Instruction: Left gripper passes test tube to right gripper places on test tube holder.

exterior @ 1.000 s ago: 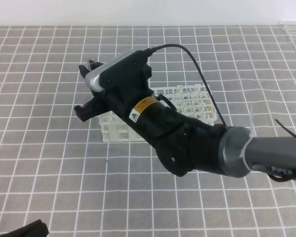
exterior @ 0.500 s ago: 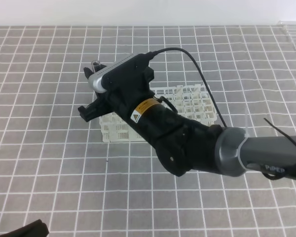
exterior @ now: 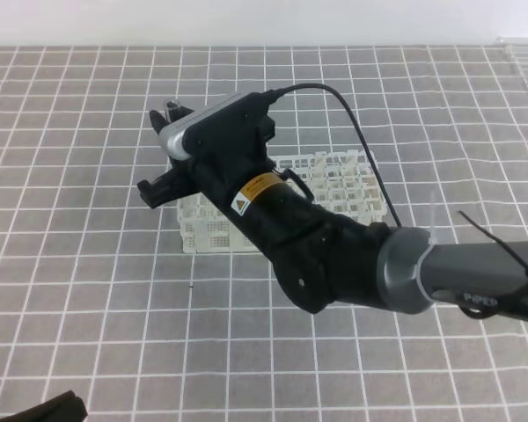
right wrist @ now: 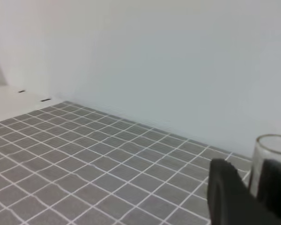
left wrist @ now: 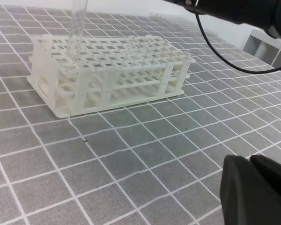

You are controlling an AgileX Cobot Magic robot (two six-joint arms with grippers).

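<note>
Right hand pinching 1 test tube upright over left end of 1 test tube holder, tube's lower end just inside the top lattice, rim showing beside the fingers. Left hand pressed together, empty, low, well apart from rack. No other tubes seen in rack. Grey gridded worktop underneath.

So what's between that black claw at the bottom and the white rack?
Nothing: in the left wrist view only bare grey tiled mat lies between the left gripper and the rack.
</note>
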